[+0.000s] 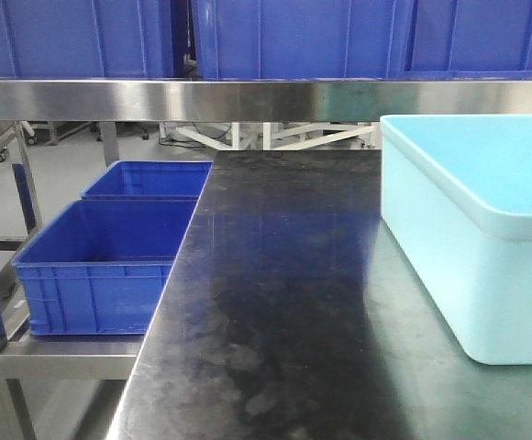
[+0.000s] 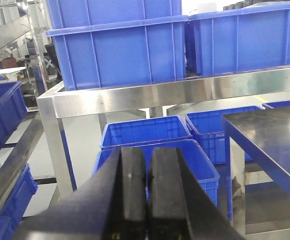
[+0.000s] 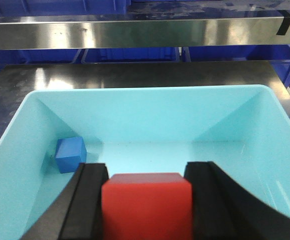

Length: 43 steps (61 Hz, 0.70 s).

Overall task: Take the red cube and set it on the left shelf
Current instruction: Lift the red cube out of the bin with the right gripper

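Observation:
In the right wrist view my right gripper (image 3: 146, 172) is shut on the red cube (image 3: 147, 207), which fills the gap between the two black fingers, above the inside of the pale blue tub (image 3: 150, 107). In the left wrist view my left gripper (image 2: 147, 152) is shut and empty, its fingers pressed together, facing the left shelf (image 2: 135, 97), a steel rack with blue crates (image 2: 117, 47). The shelf's steel rail also shows in the front view (image 1: 174, 99). Neither gripper shows in the front view.
A small blue cube (image 3: 70, 154) lies at the tub's left inner wall. The tub (image 1: 472, 229) stands on the dark-topped table (image 1: 275, 302). Blue crates (image 1: 105, 266) sit on a lower rack tier left of the table, and also in the left wrist view (image 2: 145, 132).

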Available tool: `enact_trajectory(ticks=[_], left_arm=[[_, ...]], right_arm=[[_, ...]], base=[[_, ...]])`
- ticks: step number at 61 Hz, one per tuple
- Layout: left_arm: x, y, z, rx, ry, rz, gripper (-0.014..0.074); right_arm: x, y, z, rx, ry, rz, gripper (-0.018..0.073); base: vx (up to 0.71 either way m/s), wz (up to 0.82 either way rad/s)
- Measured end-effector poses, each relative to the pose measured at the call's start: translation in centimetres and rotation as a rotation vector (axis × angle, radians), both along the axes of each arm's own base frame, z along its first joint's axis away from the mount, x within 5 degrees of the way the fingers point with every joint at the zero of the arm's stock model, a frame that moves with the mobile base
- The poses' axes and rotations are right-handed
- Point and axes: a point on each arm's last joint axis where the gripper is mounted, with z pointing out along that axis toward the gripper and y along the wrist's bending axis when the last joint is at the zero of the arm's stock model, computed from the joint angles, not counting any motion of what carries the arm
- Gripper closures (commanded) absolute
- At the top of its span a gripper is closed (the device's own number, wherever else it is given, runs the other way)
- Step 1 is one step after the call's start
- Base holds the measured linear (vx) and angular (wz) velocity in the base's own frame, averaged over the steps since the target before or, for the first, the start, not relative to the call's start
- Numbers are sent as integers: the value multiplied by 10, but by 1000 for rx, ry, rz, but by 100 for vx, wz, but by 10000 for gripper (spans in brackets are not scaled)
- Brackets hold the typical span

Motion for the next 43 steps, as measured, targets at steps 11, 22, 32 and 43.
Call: enact_trajectory(ticks=[11,22,32,43], left_arm=[[0,0,0,0,0,0,491],[0,0,0,0,0,0,491],[0,0,0,0,0,0,491],[0,0,0,0,0,0,491]], right_arm=[[0,0,0,0,0,0,494],[0,0,0,0,0,0,494],[0,0,0,0,0,0,494],[0,0,0,0,0,0,494]], base=[[0,0],[0,0],[0,0],[0,0]])
